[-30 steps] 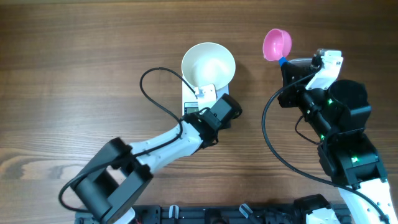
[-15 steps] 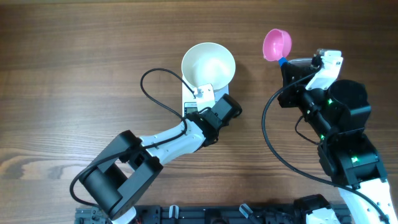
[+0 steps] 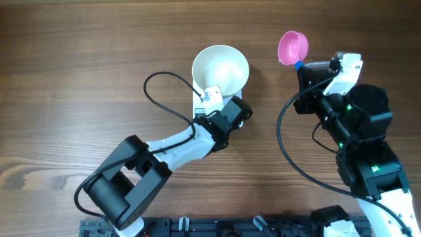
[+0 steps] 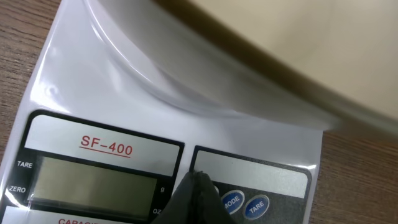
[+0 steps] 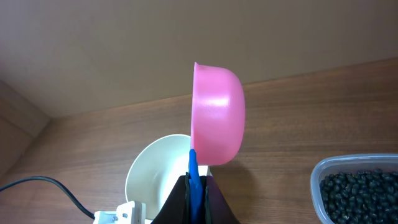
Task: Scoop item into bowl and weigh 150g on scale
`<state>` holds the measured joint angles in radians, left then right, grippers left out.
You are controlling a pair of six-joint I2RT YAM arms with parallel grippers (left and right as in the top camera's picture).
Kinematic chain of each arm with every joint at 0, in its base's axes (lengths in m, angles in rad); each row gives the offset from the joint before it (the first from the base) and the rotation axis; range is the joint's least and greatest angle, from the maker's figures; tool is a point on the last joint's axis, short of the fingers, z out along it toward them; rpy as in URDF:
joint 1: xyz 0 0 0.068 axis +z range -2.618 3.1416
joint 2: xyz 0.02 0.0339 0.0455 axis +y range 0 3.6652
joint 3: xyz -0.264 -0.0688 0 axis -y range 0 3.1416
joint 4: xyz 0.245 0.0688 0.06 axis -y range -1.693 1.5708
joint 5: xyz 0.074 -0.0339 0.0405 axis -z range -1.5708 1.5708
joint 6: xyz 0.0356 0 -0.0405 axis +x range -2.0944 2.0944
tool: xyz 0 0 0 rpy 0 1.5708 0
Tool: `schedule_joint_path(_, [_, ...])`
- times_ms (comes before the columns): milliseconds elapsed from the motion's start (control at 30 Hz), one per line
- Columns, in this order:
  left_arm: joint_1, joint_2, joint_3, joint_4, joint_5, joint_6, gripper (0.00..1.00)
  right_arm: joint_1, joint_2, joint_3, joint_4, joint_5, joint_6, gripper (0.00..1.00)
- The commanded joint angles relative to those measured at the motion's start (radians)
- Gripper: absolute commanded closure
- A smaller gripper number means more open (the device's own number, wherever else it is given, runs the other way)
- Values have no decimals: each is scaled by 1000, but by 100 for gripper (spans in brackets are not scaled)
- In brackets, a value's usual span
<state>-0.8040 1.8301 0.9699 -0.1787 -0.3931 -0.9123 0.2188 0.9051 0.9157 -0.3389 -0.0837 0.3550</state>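
The white bowl [image 3: 220, 67] stands empty on the white scale [image 3: 199, 106], whose front part shows in the left wrist view [image 4: 124, 106]. My left gripper [image 4: 198, 177] is shut, its tip resting on the scale's button panel just left of the MODE button; the display [image 4: 93, 180] looks blank. To the right, my right gripper [image 5: 197, 183] is shut on the blue handle of a pink scoop [image 5: 214, 115], held above the table beside the bowl [image 5: 155, 168]. The scoop [image 3: 293, 46] looks empty. The item, black pellets [image 5: 364, 186], lies in a clear tub at the right edge.
The clear tub [image 5: 320, 171] shows in the right wrist view; overhead the right arm [image 3: 355, 125] covers most of it. The left arm's black cable [image 3: 161, 99] loops over the wooden table left of the scale.
The left gripper has crept a little toward the bowl over the scale's front, and its elbow has shifted. The right arm and scoop have not moved.
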Motion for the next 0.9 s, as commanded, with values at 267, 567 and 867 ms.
schedule_joint_path(267, [4,26,5,3,31,-16,96,-4,1,21,3,17,11,96])
schedule_joint_path(567, [4,26,6,-11,65,-16,96,-4,1,21,5,17,10,96])
schedule_joint_path(867, [4,37,5,-19,90,-17,96,-4,1,21,6,17,-14,96])
